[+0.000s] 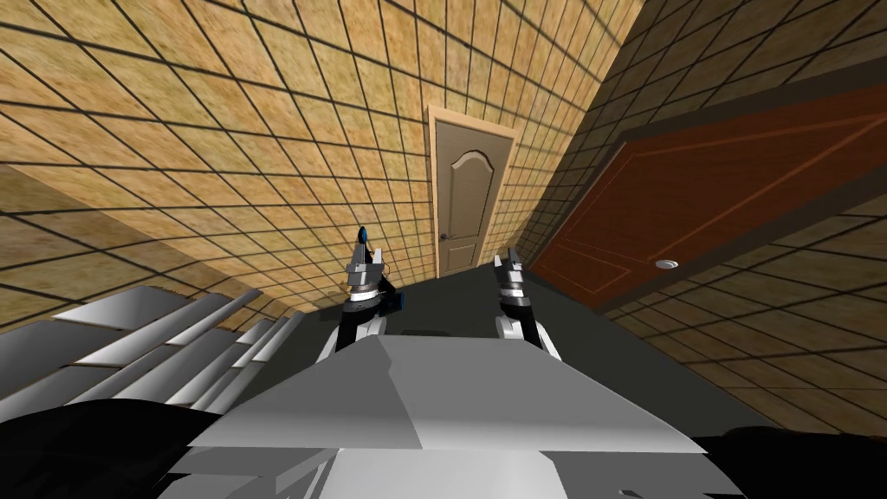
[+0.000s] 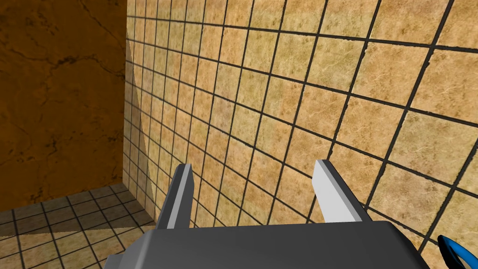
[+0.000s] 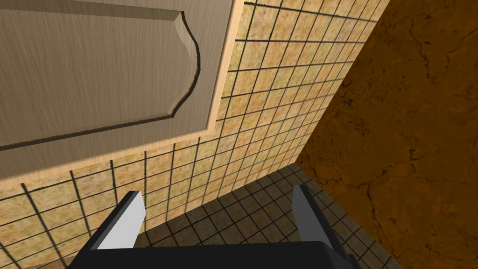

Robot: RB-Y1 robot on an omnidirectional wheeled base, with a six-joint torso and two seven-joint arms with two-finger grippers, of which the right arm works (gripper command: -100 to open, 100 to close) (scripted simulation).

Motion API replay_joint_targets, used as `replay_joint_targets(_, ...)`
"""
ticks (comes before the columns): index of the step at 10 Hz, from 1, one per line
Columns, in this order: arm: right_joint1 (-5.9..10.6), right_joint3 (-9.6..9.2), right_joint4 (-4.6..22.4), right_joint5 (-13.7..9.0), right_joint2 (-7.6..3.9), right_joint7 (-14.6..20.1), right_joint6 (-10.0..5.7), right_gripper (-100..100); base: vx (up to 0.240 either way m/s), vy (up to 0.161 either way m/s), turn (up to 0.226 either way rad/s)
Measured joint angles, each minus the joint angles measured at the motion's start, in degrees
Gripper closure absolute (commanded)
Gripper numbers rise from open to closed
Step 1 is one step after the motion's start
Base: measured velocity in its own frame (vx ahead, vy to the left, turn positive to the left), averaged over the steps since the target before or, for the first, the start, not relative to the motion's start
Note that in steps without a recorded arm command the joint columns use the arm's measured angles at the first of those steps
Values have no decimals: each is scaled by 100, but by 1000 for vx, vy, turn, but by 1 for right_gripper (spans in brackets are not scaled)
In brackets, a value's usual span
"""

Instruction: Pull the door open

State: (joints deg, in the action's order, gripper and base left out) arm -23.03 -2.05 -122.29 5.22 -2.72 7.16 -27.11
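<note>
The white and grey left arm [image 1: 355, 325] and right arm [image 1: 522, 329] reach forward side by side. The left gripper [image 1: 365, 253], two thin light grey blade fingers [image 2: 332, 192] on a dark box, stands spread wide. The matching right gripper [image 1: 507, 260] is spread just as wide.

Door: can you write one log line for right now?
beige door: shut, ahead | handle: not yet touched | left claw: open, empty | right claw: open, empty, apart from door

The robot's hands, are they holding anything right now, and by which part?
Nothing is held. The left gripper and the right gripper both stand open and empty. The handle of the beige door is far ahead, untouched.
</note>
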Motion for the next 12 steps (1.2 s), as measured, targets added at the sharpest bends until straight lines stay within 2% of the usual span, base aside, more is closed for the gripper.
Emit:
replay_joint_targets(4,217,-18,601,-13,-88,4,-160,-100,99,4,55)
replay_joint_targets(9,664,0,1518,-43,-204,18,-288,-100,99,6,60)
replay_joint_targets(10,743,28,1693,-67,-267,43,-315,-100,91,16,58)
replay_joint_targets(12,869,27,2007,-83,-325,67,-363,-100,98,-17,63)
